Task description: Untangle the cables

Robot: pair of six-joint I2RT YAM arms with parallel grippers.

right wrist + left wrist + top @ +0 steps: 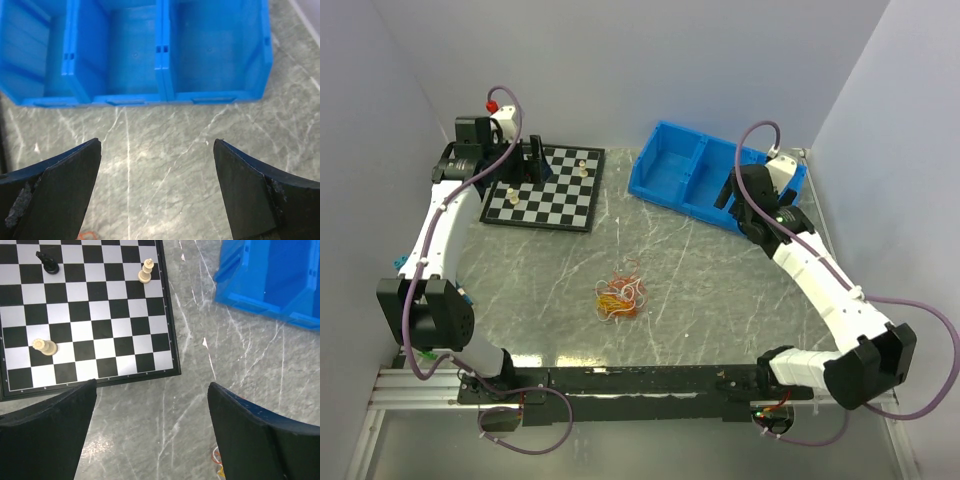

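At table (740, 300) centre, the cables (621, 295) form one rounded clump, nearward of the left end effector (532, 160) and right end effector (732, 190); both gape empty, about equally distant.

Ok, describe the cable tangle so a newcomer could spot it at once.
On the grey marbled table, a chessboard sits far left and a blue bin far right. Toward the near edge, midway between those two, lie the cables in one small clump. Nothing else there is a loose heap of red-orange, yellow and white strands.
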